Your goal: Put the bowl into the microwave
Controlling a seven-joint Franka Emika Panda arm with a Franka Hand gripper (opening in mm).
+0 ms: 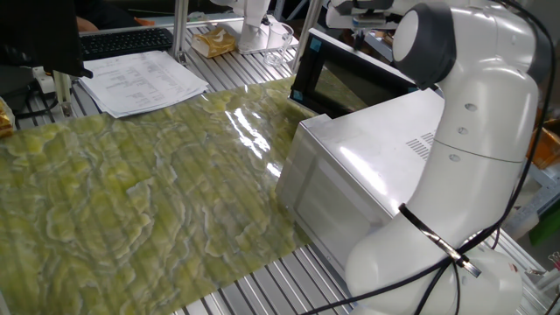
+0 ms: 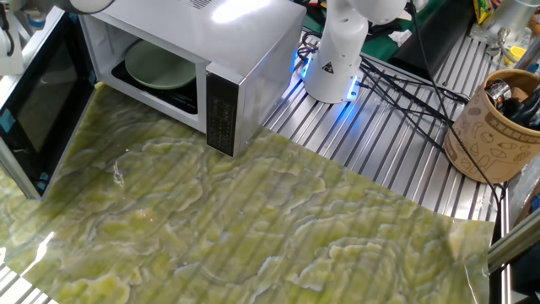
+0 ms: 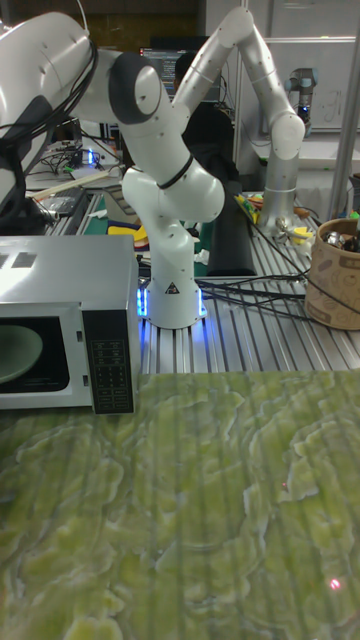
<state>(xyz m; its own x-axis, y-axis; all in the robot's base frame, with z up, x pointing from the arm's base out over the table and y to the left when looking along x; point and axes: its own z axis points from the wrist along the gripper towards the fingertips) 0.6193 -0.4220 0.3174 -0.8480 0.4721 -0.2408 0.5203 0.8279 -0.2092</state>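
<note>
The pale green bowl (image 2: 159, 65) lies flat on the floor of the microwave (image 2: 221, 38), whose cavity stands open; the tall fixed view shows the bowl (image 3: 16, 355) behind the front opening. The dark glass door (image 2: 40, 101) is swung wide to the left. My gripper (image 1: 354, 9) shows only in part at the top edge of one fixed view, above the door's (image 1: 350, 80) upper rim and outside the cavity. Its fingers are cropped, so I cannot read their state. Nothing is seen in them.
A green patterned mat (image 2: 253, 228) covers the table in front of the microwave. A brown cup of tools (image 2: 498, 127) and black cables (image 2: 405, 84) sit to the right of my base. Papers (image 1: 144, 79) and a keyboard (image 1: 127, 39) lie past the mat. A second arm (image 3: 270, 90) stands behind.
</note>
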